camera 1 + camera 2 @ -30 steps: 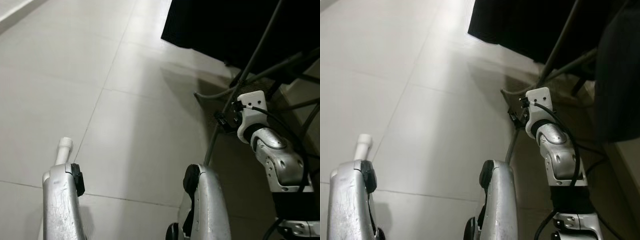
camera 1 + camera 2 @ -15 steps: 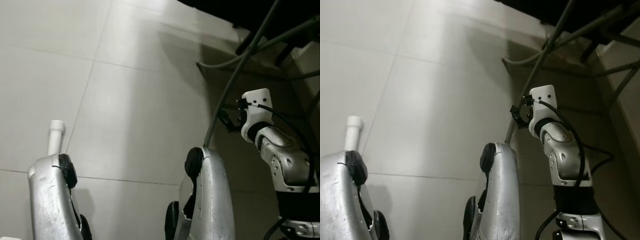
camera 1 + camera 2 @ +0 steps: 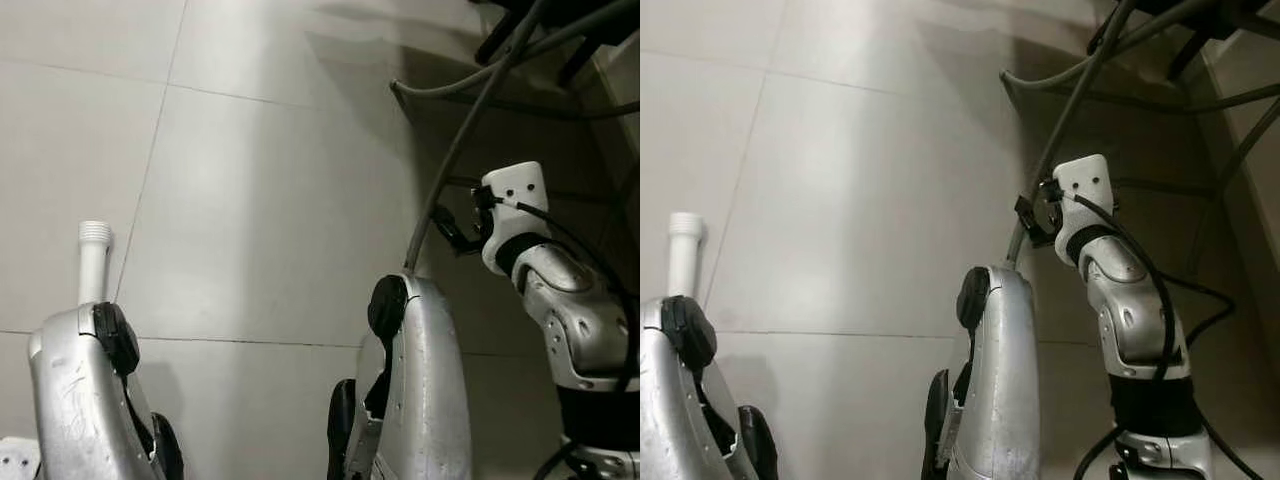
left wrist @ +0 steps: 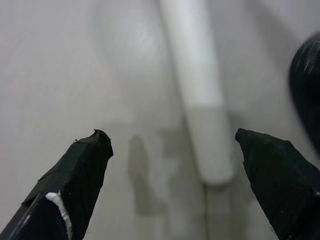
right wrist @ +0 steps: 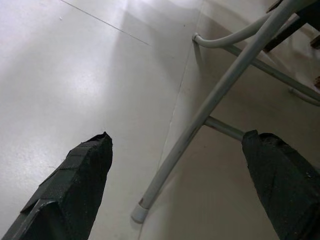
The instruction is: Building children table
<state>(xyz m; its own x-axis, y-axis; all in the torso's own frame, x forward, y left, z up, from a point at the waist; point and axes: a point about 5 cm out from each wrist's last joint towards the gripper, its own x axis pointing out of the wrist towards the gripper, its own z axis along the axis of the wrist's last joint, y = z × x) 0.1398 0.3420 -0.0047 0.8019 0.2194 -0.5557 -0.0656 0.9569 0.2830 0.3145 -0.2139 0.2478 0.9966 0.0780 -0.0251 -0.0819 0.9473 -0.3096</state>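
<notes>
Our left gripper (image 4: 172, 142) hangs spread above a white table leg (image 4: 197, 90) lying on the tiled floor (image 3: 260, 200). Our right gripper (image 5: 177, 142), also spread, faces a grey metal chair leg (image 5: 200, 117); we read no writing.

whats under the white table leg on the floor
The white table leg lies flat on the pale floor tiles, close to a grout line. Its lower end is hidden behind the left arm in the head views, but the left wrist view shows it on the tiles too.

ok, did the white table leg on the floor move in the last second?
No. The white table leg still lies just left of the floor grout line; the camera tilted, not the leg.
</notes>
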